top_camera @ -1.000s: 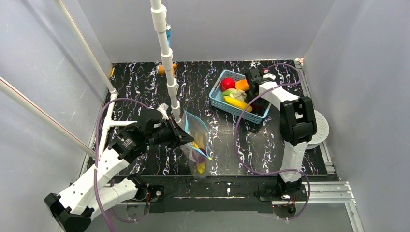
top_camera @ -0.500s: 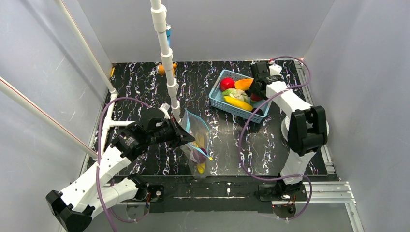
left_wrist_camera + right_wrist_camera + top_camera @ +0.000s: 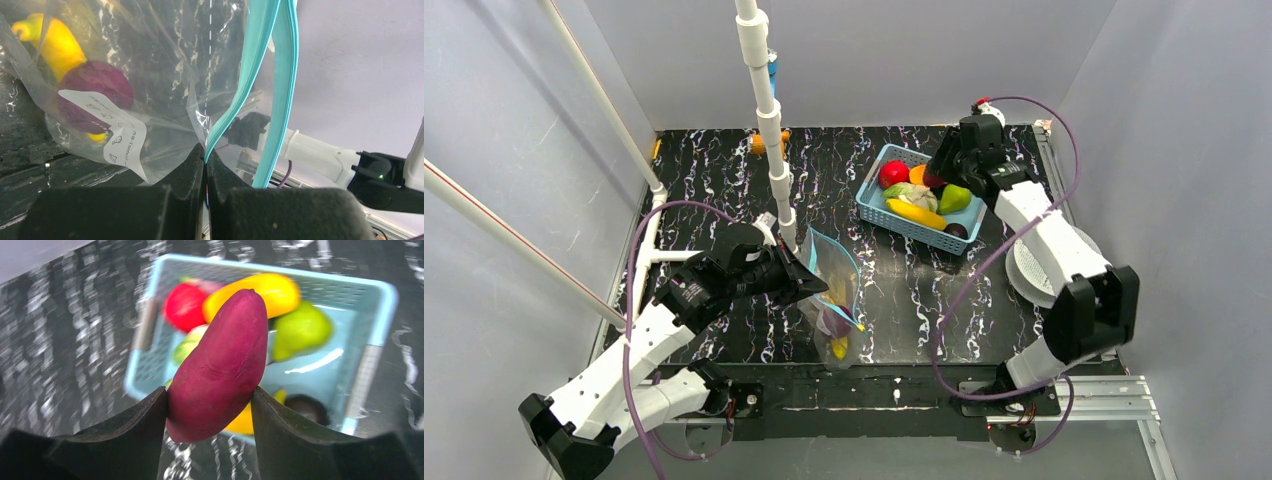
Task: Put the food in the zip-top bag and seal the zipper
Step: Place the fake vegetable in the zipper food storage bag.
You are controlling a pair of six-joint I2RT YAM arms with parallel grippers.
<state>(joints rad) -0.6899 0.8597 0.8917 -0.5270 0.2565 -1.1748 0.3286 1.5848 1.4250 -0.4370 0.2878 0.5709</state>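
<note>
zip-top bag (image 3: 165,60): crinkly clear plastic | purple food (image 3: 220,365): smooth, matt | basket (image 3: 389,296): plastic

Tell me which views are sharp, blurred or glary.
Right wrist: the purple piece in the right gripper is sharp, the basket behind is blurred. Left wrist: white glare streaks on the zip-top bag. Top external: evenly lit, sharp.

- The zip-top bag (image 3: 829,295) stands near the front middle of the surface (image 3: 714,180), with food (image 3: 95,90) in its bottom.
- The left end effector (image 3: 205,156) pinches the zipper (image 3: 262,20) on the bag's left side.
- The basket (image 3: 876,205) sits back right, with more food inside.
- The right end effector (image 3: 209,390) holds one piece (image 3: 220,370) above the basket, seemingly over its far corner.
</note>
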